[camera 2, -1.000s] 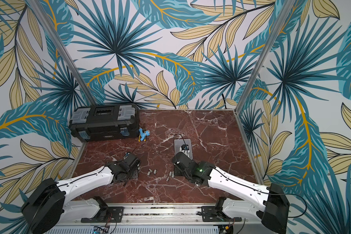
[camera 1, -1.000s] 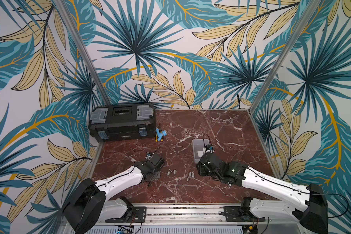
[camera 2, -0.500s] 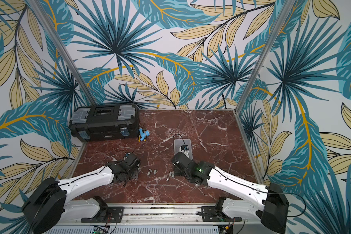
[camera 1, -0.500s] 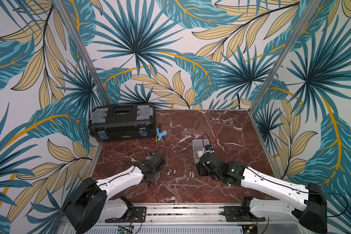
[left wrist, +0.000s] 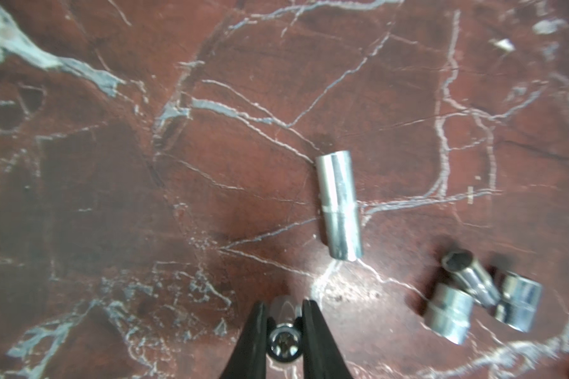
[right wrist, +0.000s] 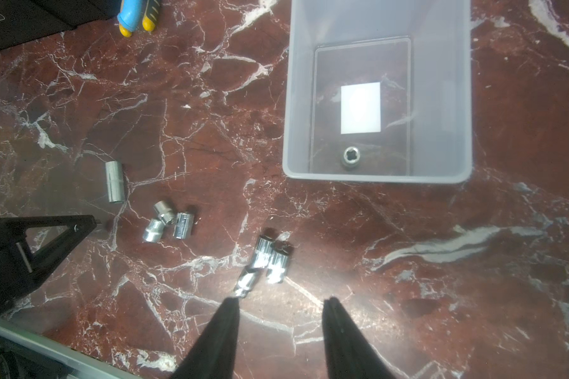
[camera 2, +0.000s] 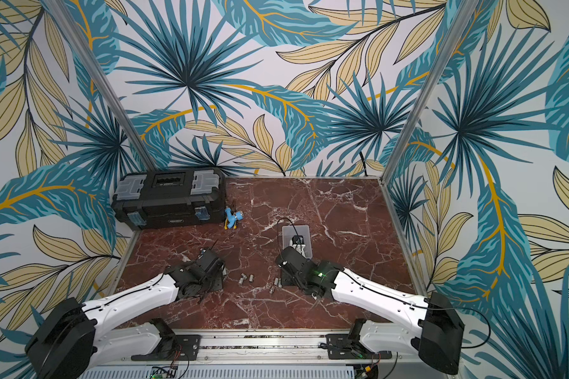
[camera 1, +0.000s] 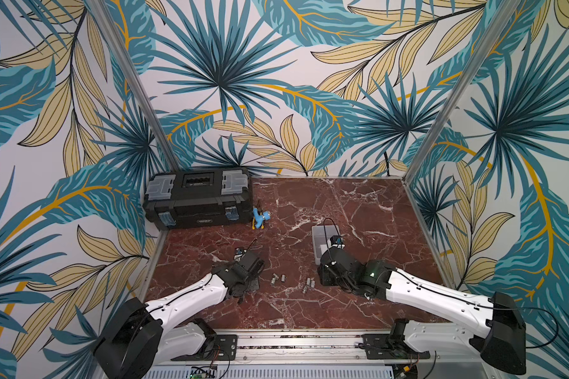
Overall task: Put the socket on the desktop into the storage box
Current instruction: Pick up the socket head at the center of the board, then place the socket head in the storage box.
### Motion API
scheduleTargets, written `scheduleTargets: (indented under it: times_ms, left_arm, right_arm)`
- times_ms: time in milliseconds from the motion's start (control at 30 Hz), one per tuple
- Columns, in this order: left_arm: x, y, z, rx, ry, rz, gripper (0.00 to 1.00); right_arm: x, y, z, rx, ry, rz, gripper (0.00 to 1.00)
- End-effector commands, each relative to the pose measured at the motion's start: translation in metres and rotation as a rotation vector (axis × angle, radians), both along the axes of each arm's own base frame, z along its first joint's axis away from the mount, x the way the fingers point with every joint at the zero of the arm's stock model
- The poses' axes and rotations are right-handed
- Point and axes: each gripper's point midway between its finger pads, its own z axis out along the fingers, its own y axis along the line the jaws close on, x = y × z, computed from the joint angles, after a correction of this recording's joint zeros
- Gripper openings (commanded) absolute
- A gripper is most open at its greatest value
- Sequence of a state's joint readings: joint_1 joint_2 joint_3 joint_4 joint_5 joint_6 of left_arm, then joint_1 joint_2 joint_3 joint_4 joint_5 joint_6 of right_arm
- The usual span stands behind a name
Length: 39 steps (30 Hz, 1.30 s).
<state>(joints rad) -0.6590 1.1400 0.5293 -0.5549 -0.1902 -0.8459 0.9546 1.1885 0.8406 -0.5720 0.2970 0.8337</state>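
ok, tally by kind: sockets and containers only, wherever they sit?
Translucent pale-grey plastic storage box: 1
Black plastic toolbox: 1
Chrome cylindrical steel sockets: 9 (7 loose on the marble desktop, 1 in the storage box, 1 held in the left gripper)
Total: 11

The desktop [left wrist: 112, 164] was dark red-brown marble with white veins. The socket [left wrist: 284, 343] between the black jaws of the left gripper [left wrist: 283, 306] was glossy silver chrome, as were the loose sockets [right wrist: 183, 226] between the two grippers. Ahead of the black right gripper [right wrist: 282, 300], the storage box [right wrist: 294, 98] was translucent pale grey with a white label [right wrist: 360, 108] on its bottom. Far beyond the left gripper, the toolbox [camera 1: 197, 203] was black with grey lid compartments and blue latches, and the small item [camera 1: 260, 218] beside it was blue and yellow. The walls [camera 1: 276, 82] carried teal and beige leaves on white.
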Motion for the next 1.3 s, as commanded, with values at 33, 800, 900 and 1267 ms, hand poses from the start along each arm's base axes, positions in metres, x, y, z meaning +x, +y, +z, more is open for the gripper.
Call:
scheduleTargets:
  times_ms: [33, 800, 900, 1267]
  left_arm:
    - [0.005, -0.010, 0.015, -0.091, -0.066, -0.013, 0.00]
    - [0.009, -0.039, 0.087, -0.328, -0.264, -0.124, 0.00]
    - [0.009, -0.044, 0.093, -0.345, -0.280, -0.140, 0.00]
    - [0.010, -0.058, 0.104, -0.361, -0.321, -0.197, 0.00]
  right_arm:
    - [0.001, 0.004, 0.004, 0.017, -0.008, 0.003, 0.46]
    - [0.003, 0.005, -0.003, 0.012, -0.002, -0.009, 0.46]
    - [0.003, 0.005, -0.002, 0.012, -0.005, -0.013, 0.46]
    - [0.002, -0.011, 0.003, -0.002, -0.034, -0.054, 0.46]
